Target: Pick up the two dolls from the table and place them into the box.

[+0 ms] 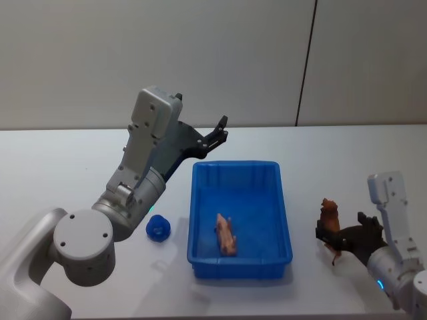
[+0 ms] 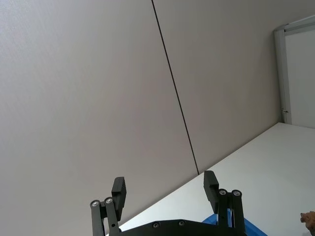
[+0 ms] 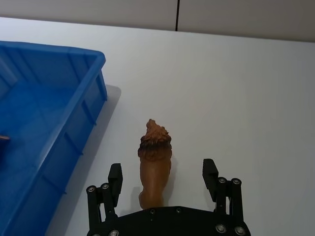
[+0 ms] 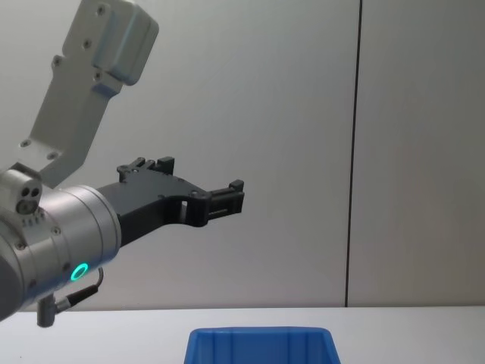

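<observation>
Blue plastic marks the box (image 1: 240,268), the reference for everything else on the white table (image 1: 67,160). A pink doll (image 1: 226,235) already lies on its floor, near the front wall. The brown lion doll (image 3: 155,162) stands on the table just off the box's right wall, near the front corner

The right gripper (image 3: 162,169) is low at that doll with its fingers spread wide, one on each side and neither touching it, so it grips nothing yet. The left gripper (image 2: 165,179) hangs high above the box's far left corner, fingers parted and empty. A small blue object (image 1: 159,228) rests on the table beyond the left wall

Likely trouble: the lion sits closer to one finger than the other, so on closing that finger would probably meet it first and could shove or tip it before the grip sets. A pinch low on its smooth body might also slip, and a shallow lift could catch the doll on the box's thick rim
</observation>
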Controlling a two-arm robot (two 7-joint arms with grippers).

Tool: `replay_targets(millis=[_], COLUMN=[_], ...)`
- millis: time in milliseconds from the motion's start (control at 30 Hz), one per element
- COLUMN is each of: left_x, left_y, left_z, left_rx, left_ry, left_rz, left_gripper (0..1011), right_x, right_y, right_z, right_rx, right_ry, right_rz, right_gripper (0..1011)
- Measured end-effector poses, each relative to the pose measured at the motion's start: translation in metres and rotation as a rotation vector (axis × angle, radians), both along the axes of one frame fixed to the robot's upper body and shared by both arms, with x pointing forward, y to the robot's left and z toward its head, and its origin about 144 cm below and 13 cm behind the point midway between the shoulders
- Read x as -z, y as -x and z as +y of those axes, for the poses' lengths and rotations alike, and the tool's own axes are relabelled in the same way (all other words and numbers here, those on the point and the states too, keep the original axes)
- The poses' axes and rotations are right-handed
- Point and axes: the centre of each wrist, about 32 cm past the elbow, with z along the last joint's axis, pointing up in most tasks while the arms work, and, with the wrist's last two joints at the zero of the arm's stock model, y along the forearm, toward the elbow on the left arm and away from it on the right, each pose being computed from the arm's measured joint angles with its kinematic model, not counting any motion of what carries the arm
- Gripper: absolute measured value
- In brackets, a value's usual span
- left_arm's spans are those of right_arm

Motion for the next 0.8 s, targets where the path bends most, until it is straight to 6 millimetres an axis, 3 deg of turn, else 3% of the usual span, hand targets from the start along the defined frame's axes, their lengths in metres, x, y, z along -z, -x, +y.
replay_targets(millis=[267,800], left_x=[0.000,0.000], left_y=[0.000,0.000], left_z=[0.000,0.000], left_rx=[0.000,0.000], left_ry=[0.000,0.000], left_rz=[0.000,0.000], left_gripper=[1001,1001], right_x=[0.005,0.008], right_y=[-0.005,-0.015], right_z=[-0.001,0.003], right_rx=[-0.006,-0.029], right_ry=[-0.015,-0.042], right_rz=[0.045,0.088], right_gripper=[891,376])
